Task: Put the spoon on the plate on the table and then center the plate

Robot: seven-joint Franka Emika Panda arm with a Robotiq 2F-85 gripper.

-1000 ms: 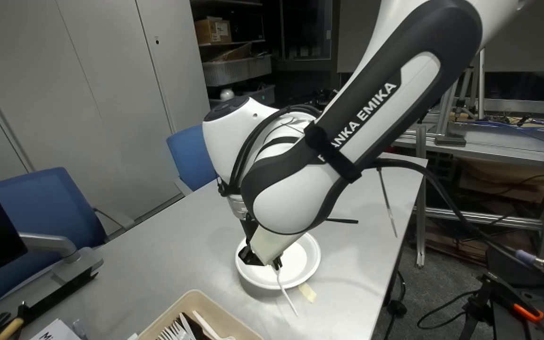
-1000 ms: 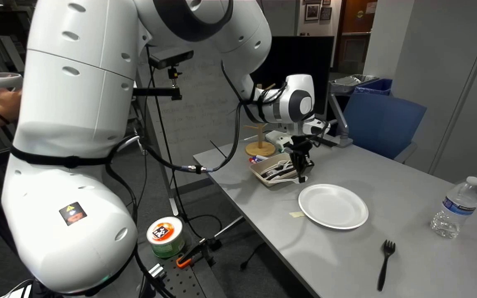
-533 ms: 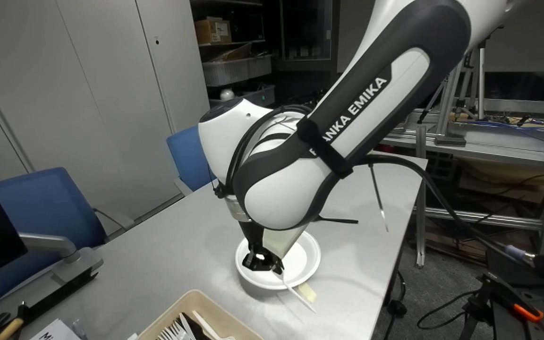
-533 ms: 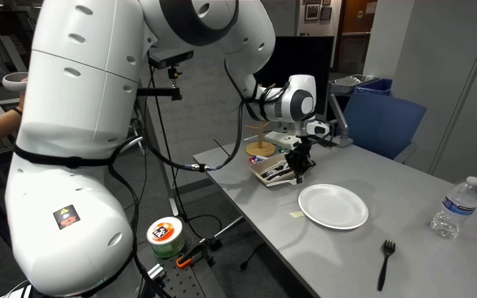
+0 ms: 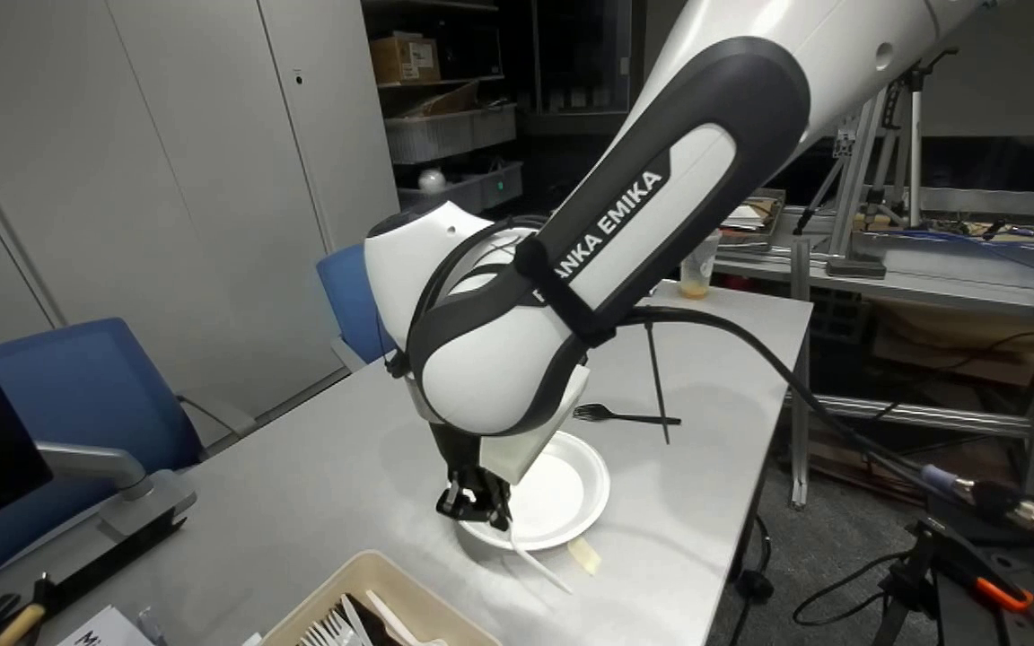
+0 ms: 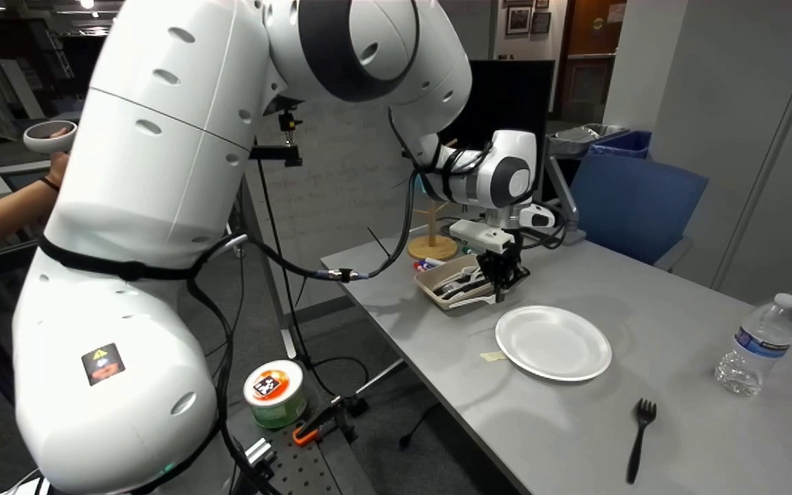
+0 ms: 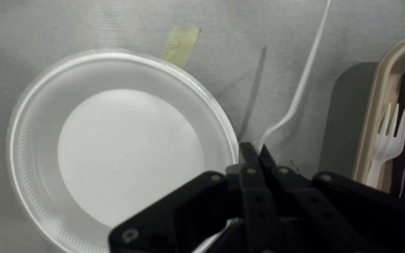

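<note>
My gripper (image 7: 257, 150) is shut on a thin white spoon (image 7: 301, 88), close to the plate's rim in the wrist view. The spoon's long thin part slants away from the fingertips; the gripped end is mostly hidden between them. The spoon (image 5: 539, 567) (image 6: 475, 300) hangs above the table (image 5: 328, 475), casting a separate shadow. The plain white plate (image 7: 128, 151) lies flat and bare on the table; it shows in both exterior views (image 5: 562, 493) (image 6: 553, 342). My gripper (image 5: 503, 522) (image 6: 500, 295) is between the plate and the cutlery tray.
A beige tray (image 5: 364, 567) (image 6: 430, 283) holds white and black cutlery. A yellowish tape piece (image 7: 181, 45) lies at the plate's edge. A black fork (image 6: 639, 440), a water bottle (image 6: 757, 347), a plastic cup (image 5: 698, 269) and a wooden stand (image 6: 432, 246) are on the table.
The arm has swung and lowered slightly, carrying the spoon away from the plate's middle toward its tray side. The spoon has tilted with the gripper. The plate has not moved.
</note>
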